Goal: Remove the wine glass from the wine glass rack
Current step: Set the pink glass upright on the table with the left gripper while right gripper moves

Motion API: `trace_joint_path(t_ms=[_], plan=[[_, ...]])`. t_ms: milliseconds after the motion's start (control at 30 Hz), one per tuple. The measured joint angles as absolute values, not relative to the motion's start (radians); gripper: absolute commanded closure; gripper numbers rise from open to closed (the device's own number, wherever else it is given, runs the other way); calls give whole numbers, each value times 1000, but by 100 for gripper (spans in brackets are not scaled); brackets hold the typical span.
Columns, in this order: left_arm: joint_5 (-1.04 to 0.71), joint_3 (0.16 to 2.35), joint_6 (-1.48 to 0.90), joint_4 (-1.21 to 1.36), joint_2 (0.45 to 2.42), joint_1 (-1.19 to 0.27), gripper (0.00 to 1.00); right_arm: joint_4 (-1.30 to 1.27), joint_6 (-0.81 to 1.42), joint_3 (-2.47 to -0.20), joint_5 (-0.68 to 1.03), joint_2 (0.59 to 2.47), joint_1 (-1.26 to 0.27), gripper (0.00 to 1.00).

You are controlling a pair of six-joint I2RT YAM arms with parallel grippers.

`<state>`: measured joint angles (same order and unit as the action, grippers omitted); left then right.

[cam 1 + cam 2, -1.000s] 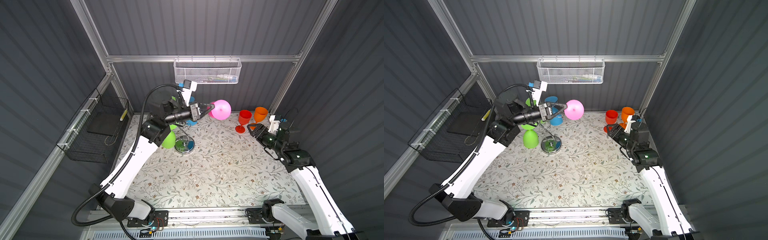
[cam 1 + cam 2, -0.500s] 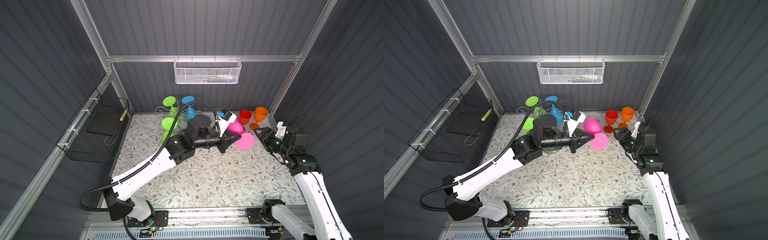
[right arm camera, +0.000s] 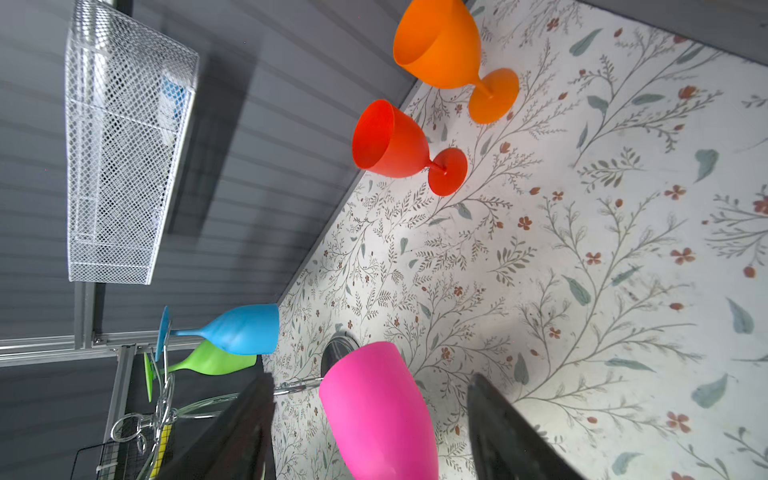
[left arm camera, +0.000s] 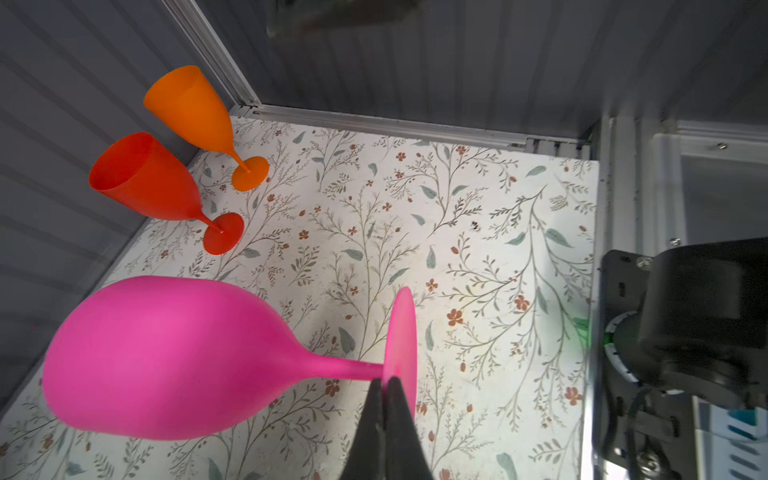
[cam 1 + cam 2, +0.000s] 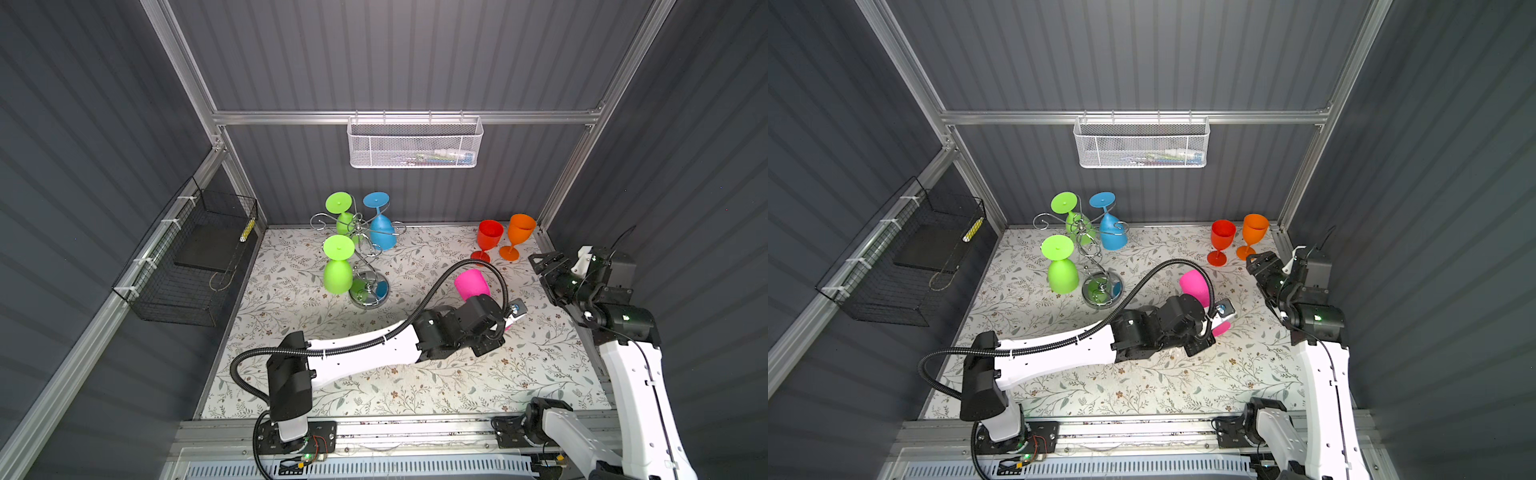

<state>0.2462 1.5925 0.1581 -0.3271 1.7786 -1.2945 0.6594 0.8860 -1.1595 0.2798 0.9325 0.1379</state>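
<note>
Pink glass (image 5: 471, 283): off the rack, tilted, bowl toward back, foot toward front. Sits over the mat (image 5: 478, 386), right of rack and well apart from it.
L claw (image 4: 386, 380): closed tight on the rim of pink glass's foot, just beside the stem (L wrist view). In both top views the claw tips are hidden under the wrist.
Foot vs mat: can't tell if touching.
R claw (image 5: 542, 261): open wide, empty, near the right wall.
R claw vs pink glass: apart in both top views. In R wrist view its fingers (image 3: 249, 419) show either side of the bowl, no contact.
Rack (image 5: 376, 297): upright, back-left of mat, round base on mat.
On rack: front green glass (image 5: 338, 276), rear green glass (image 5: 345, 222) and blue glass (image 5: 381, 236) hang foot-up.
Red glass (image 5: 489, 235) and orange glass (image 5: 521, 228): upright on mat, back-right corner, side by side.
Walls: white basket (image 5: 415, 145) at back, black basket (image 5: 178, 266) at left.
</note>
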Motion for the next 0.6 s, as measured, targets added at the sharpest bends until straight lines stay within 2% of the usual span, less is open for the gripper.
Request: trace_joint_path(t_ms=[200, 600], plan=[[429, 1585, 234, -288, 1803, -1304, 100, 673, 851, -1189, 262, 936, 139, 22], [715, 1490, 390, -176, 1945, -1363, 100, 703, 797, -1215, 252, 941, 123, 25]])
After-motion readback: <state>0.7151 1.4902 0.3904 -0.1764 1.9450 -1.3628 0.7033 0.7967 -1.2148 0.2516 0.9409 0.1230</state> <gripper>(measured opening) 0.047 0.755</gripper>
